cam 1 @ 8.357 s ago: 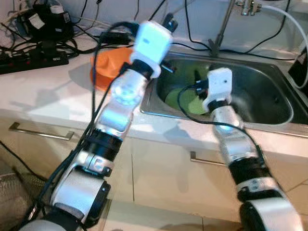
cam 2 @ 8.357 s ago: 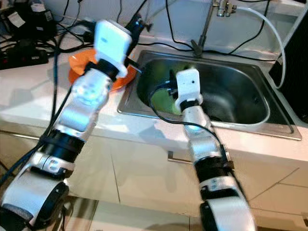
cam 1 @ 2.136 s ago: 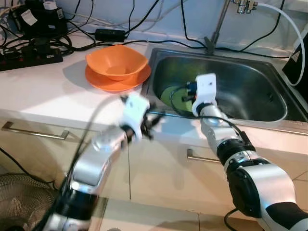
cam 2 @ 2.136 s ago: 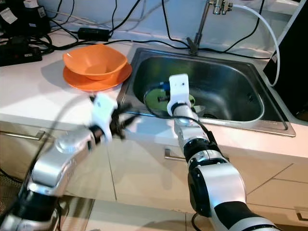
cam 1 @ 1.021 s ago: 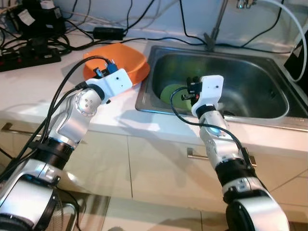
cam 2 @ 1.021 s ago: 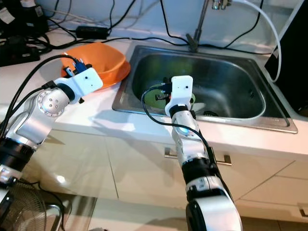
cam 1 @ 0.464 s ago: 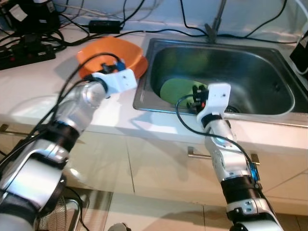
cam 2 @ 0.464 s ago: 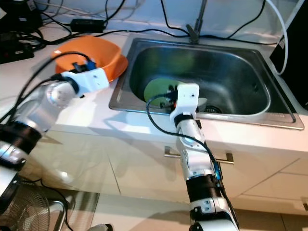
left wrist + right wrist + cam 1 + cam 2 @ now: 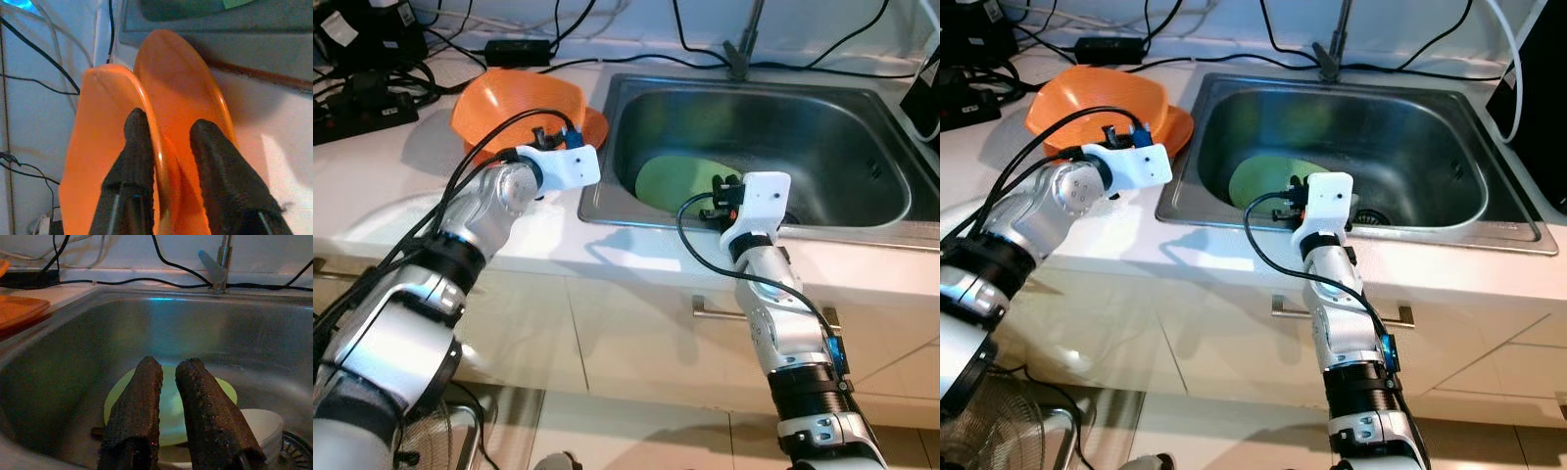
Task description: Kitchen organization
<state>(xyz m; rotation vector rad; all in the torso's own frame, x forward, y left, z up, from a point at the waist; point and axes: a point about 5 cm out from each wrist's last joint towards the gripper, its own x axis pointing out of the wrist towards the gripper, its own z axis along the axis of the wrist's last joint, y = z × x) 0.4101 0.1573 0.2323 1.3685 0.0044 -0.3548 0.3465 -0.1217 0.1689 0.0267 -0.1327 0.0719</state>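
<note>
On the bench, left hand now grips the orange bowl rim, tilting it up. Right hand hovers nearly closed, empty, over the green plate.

Pale counter with steel sink set in. Tap stem at rear edge, against white wall. Black cables trailing along wall and counter; power strip and adapter at far left. Cream cabinet fronts below, with metal handle. Tiled floor beneath; wire fan guard at lower left. Light glare on cabinet fronts.
</note>
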